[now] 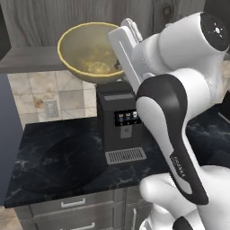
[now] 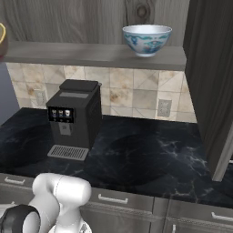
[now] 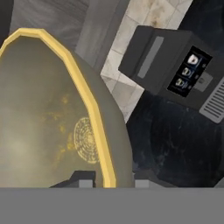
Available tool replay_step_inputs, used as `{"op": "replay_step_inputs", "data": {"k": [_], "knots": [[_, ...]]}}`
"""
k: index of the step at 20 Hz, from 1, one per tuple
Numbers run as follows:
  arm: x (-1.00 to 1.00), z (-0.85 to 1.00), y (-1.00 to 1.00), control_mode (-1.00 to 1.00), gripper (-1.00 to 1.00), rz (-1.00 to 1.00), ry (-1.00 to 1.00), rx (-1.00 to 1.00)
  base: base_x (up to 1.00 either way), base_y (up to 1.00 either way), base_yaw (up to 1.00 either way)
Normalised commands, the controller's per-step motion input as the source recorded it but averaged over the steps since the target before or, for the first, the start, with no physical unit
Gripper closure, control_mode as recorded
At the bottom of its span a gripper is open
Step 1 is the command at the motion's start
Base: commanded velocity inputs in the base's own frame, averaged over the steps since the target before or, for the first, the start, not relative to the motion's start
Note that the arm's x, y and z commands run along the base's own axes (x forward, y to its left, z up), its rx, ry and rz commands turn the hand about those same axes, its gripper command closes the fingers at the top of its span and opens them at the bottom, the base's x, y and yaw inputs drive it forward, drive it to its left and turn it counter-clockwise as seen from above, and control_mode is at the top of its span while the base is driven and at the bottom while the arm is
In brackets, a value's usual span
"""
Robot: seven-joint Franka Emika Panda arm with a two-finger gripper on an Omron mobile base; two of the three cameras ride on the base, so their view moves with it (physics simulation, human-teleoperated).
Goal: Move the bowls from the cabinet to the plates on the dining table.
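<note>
The tan bowl with a yellow rim hangs in the air in front of the cabinet shelf, tilted toward the left base camera. My gripper is shut on its right rim. In the hand view the gripper has one fingertip inside the tan bowl and one outside. A sliver of that bowl shows at the left edge of the right base view. The white bowl with blue pattern stands upright on the cabinet shelf. The plates and the dining table are out of view.
A black coffee machine stands on the black marble worktop right below the held bowl. The open cabinet door juts out at the right. Grey drawers run under the worktop, and a tiled wall lies behind.
</note>
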Motion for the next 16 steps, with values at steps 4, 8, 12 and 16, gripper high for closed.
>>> {"op": "replay_step_inputs", "data": {"k": [4,8,12,16], "knots": [[-0.28,-0.01,-0.38,-1.00,1.00,0.02,0.02,0.13,0.00,0.00,0.00],[-0.32,0.00,-0.33,-1.00,1.00,0.02,0.04,0.12,0.00,0.00,0.00],[-0.36,0.00,-0.28,-1.00,1.00,0.00,0.02,0.11,0.00,0.00,0.00],[-0.31,0.02,-0.17,-1.00,1.00,0.00,0.02,0.07,0.00,0.00,0.00]]}}
